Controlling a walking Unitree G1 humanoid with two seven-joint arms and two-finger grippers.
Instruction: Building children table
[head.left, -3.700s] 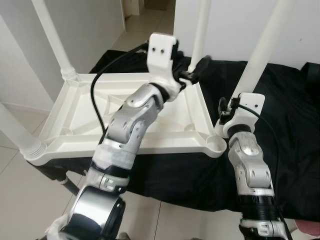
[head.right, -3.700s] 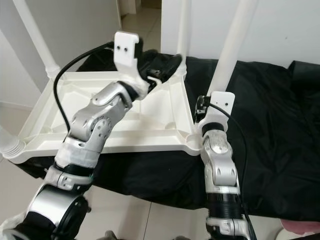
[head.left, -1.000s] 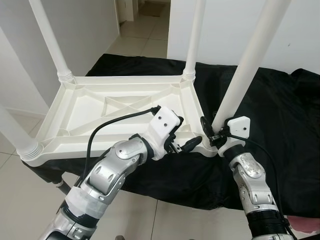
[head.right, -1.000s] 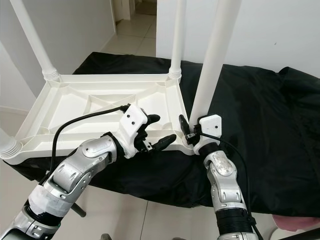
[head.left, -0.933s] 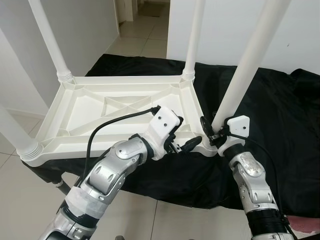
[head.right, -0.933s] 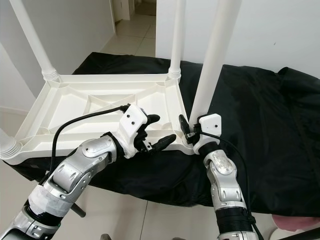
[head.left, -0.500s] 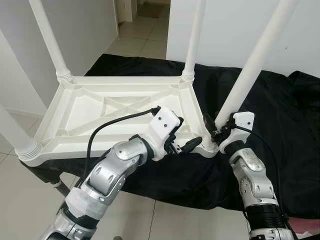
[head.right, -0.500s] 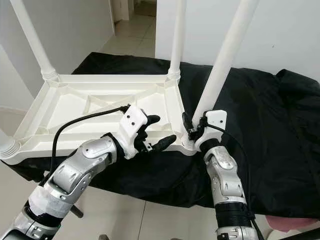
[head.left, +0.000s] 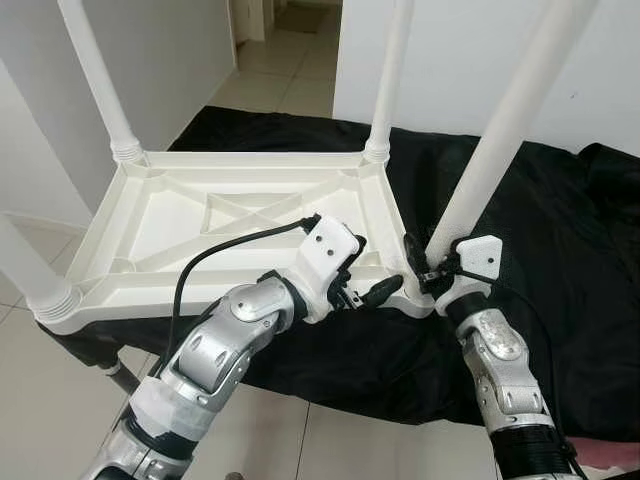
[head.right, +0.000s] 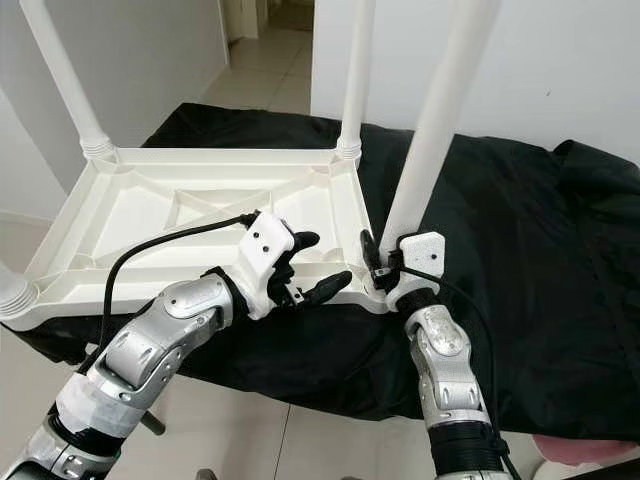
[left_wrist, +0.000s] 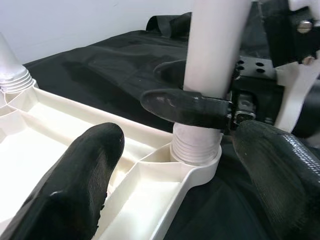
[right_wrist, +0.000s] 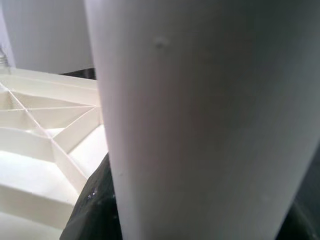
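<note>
The white plastic table lies upside down on a black cloth. Its near right leg stands in the corner socket, leaning slightly to the right. My right gripper is shut on this leg just above the socket, and in the right wrist view the leg is pressed close to the camera. My left gripper is open at the table's near rim beside that corner. One of its fingers is over the table's inside and the other over the cloth, holding nothing.
Three other white legs stand up from the table: far left, far right and near left. The black cloth spreads to the right. Tiled floor lies in front, white walls behind.
The near right leg, tilted further right half a second ago, now stands more upright, and my right gripper moved with it. Earlier the left arm came back from the far right leg.
</note>
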